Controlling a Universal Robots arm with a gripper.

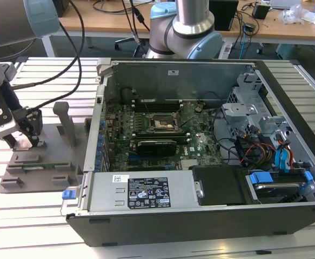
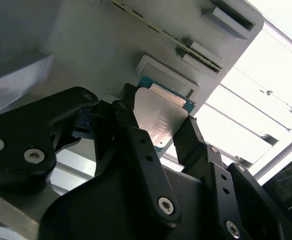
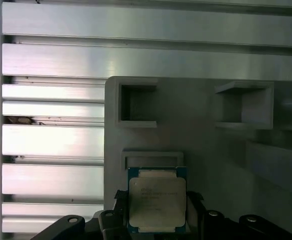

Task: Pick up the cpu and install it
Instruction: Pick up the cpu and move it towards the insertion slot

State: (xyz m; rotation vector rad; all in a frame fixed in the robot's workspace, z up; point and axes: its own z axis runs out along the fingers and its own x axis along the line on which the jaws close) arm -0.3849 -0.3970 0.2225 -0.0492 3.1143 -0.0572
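Gripper (image 1: 25, 141): exterior view's left, mid-height; fingers (image 2: 135, 140) clamped on opposite edges of cpu (image 2: 158, 120). Cpu: silvery top facing both wrist views, just over grey fixture tray (image 1: 49, 175), beside shallow square recess (image 3: 153, 156). Open computer case (image 1: 200, 135): centre-right, well apart.

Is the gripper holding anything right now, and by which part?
The gripper holds the cpu. Its fingers pinch two opposite side edges, leaving the metal top uncovered, just above the grey parts tray.
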